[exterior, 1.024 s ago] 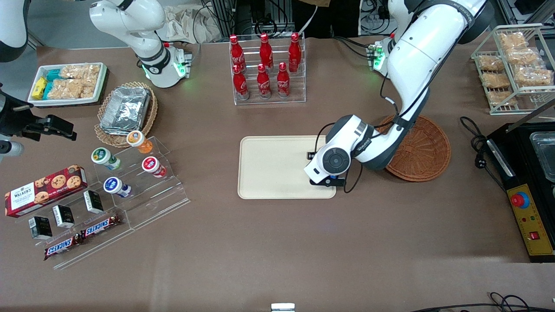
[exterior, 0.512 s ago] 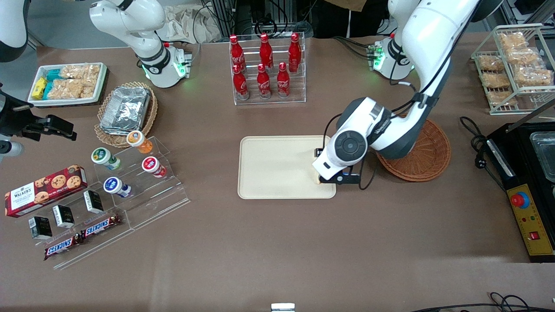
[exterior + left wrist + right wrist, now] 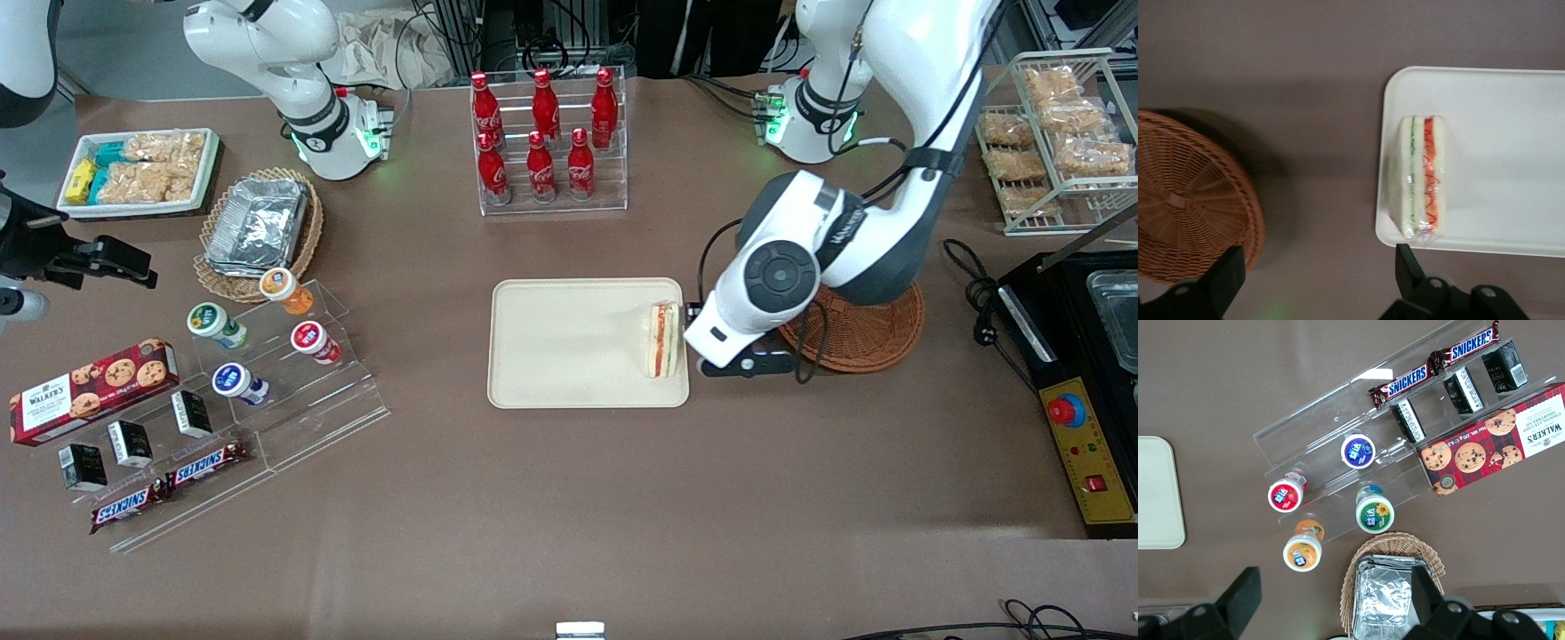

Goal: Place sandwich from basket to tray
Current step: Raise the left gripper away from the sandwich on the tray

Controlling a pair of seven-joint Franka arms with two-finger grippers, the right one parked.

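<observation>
**Beside my tool, the sandwich lies on the tray**

Just beside my tool (image 3: 740,363), toward the parked arm's end of the desk, the sandwich (image 3: 663,339) lies on the tray's (image 3: 569,342) edge, its long axis running toward the front camera. My tool is spread wide, empty, between tray and basket (image 3: 867,329).

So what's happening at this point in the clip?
The working left arm is handling a sandwich transfer. The sandwich stands on its edge on the cream tray, near the tray's end closest to the reddish-brown basket, which looks empty. The gripper is open and holds nothing, hovering over the bare table between tray and basket. The placing looks done.
</observation>
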